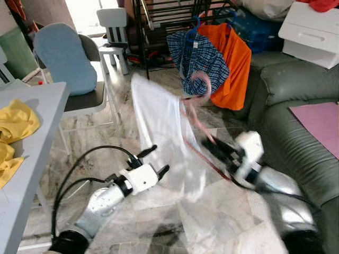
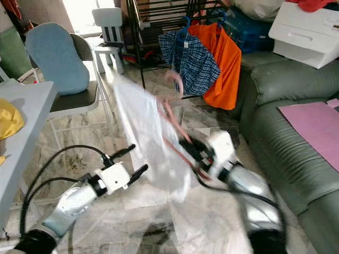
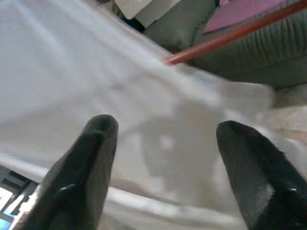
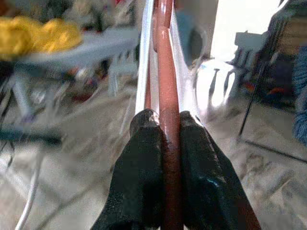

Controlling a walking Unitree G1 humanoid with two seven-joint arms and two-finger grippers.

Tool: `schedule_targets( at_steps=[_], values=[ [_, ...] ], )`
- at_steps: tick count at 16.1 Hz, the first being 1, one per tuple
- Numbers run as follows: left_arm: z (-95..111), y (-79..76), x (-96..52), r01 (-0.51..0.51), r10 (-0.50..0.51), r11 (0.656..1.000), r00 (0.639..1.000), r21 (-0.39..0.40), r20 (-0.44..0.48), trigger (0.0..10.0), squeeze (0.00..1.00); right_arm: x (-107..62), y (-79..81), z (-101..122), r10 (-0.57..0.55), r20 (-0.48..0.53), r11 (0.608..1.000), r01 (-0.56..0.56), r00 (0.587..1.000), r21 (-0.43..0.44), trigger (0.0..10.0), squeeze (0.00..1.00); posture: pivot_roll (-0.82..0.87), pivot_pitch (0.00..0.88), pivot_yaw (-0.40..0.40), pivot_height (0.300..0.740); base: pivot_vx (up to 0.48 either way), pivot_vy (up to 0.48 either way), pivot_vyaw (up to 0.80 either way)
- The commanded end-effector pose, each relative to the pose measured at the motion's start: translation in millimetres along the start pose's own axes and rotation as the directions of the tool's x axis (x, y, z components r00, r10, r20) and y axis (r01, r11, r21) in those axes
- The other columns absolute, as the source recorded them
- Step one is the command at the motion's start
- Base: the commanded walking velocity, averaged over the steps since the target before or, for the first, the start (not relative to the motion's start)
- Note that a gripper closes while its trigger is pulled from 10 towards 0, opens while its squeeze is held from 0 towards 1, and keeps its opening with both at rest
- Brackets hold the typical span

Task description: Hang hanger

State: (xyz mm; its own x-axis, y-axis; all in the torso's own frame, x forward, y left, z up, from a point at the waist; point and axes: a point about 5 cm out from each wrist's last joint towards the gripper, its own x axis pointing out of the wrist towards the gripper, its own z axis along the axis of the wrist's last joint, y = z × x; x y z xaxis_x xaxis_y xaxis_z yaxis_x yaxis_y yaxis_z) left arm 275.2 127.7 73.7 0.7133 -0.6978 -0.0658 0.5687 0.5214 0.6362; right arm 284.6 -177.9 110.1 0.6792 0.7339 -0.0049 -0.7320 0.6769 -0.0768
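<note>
**Hanger clamped in the right claw, left claw spread beside the cloth**

Over the marble floor, motion blur smears the middle of the scene: the red hanger shows only as a faint pink streak with a ghosted hook, and the white garment draped on it is half see-through, its lower edge hard to trace. How the garment sits on the hanger's shoulders cannot be made out.

The right claw is clamped on the hanger; in the right wrist view both black fingers press tight against the red bar from either side, the white cloth running along it. The hanger is held aloft in front of the rack, where a blue plaid shirt and an orange garment hang.

The left claw has its fingers wide apart, gripping nothing, just beside the garment's lower part; its wrist view looks straight at the cloth. A yellow cloth lies on the grey surface, cut off at the frame edge. A green sofa stands to the right.
</note>
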Motion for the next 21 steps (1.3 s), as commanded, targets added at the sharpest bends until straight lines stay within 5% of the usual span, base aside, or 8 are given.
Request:
schedule_targets(
  at_steps=[1, 10, 18, 19, 20, 21],
  values=[
    [-3, 9.4, -5.6, -0.003, 0.003, 1.000, 1.000, 0.024, -0.017, 10.0, 1.00, -0.5, 1.3, 16, 0.075, 0.049, 0.996, -0.072, 0.996, -0.044, 10.0, 0.00, -0.19, 0.000, 0.046, 0.740, 0.000, 0.000, 0.00],
    [-8, 38.3, -13.1, 0.068, -0.061, 0.989, 0.996, 0.132, -0.058, 10.0, 1.00, -46.3, -15.3, 6, 0.253, -0.233, 0.942, -0.295, 0.939, -0.163, 10.0, 0.00, -0.19, 0.000, 0.062, 0.740, 0.000, 0.000, 0.00],
    [-14, 58.0, -10.2, 0.233, -0.213, 0.957, 0.969, 0.173, -0.127, 10.0, 1.00, -45.4, -7.1, 7, 0.322, -0.235, 0.910, -0.368, 0.917, -0.188, 10.0, 0.00, -0.19, 0.000, 0.085, 0.740, 0.000, 0.000, 0.00],
    [-14, 58.0, -9.2, 0.276, -0.256, 0.946, 0.957, 0.169, -0.134, 10.0, 0.41, -43.6, -5.4, 8, 0.331, -0.231, 0.905, -0.377, 0.915, -0.197, 10.0, 0.00, -0.19, 0.000, 0.086, 0.740, 0.000, 0.000, 0.00],
    [-14, 60.2, -7.1, 0.304, -0.283, 0.937, 0.949, 0.173, -0.137, 10.0, 0.00, -42.2, -3.8, 8, 0.339, -0.234, 0.897, -0.388, 0.911, -0.212, 10.0, 0.00, -0.19, 0.000, 0.086, 0.740, 0.000, 0.000, 0.00],
    [-13, 65.3, -3.3, 0.302, -0.281, 0.940, 0.949, 0.159, -0.141, 4.7, 0.00, -41.3, -2.7, 7, 0.346, -0.249, 0.884, -0.403, 0.905, -0.236, 10.0, 0.00, -0.19, 0.000, 0.087, 0.740, 0.000, 0.000, 0.00]
  ],
)
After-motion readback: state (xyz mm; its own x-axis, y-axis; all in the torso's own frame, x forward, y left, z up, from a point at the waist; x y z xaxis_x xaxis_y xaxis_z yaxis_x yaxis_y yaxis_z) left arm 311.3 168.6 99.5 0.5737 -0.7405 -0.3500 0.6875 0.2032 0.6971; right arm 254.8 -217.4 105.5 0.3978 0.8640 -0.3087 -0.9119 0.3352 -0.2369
